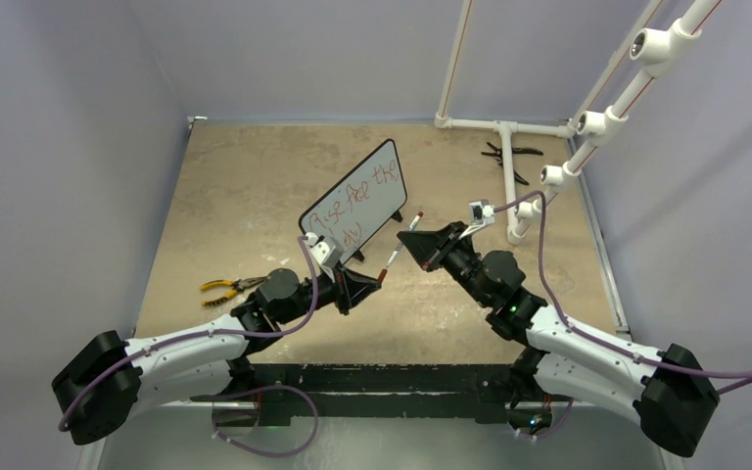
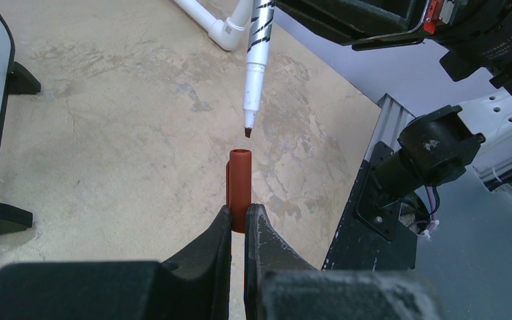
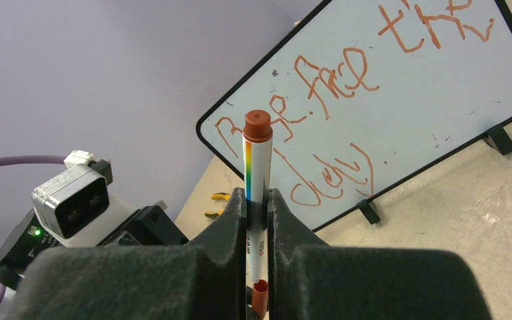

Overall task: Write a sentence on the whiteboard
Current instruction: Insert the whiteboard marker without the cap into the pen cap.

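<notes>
Far left on the table: yellow pliers (image 1: 220, 288), not involved. Your left gripper (image 2: 239, 217) is pinched on the red cap (image 2: 239, 187), whose open mouth points at the marker. Behind it the whiteboard (image 1: 377, 209) stands on its feet mid-table, angled. The sentence (image 1: 348, 201) is on it in two red lines, hard to read, roughly "...free the / day".

The writing looks finished to me, so the step in hand is recapping. The marker (image 2: 259, 60) has its tip just short of the cap, not touching, and a touch right of the mouth in the left wrist view. Your right gripper (image 3: 258, 207) is clamped around the marker barrel.

Next, nudge the tip over the cap's centre, then push straight along the barrel. Both grips must hold firm, or the cap may tilt or the pen slide. The white pipe frame (image 1: 509, 127) and black pliers (image 1: 507, 157) sit far right, close together.
</notes>
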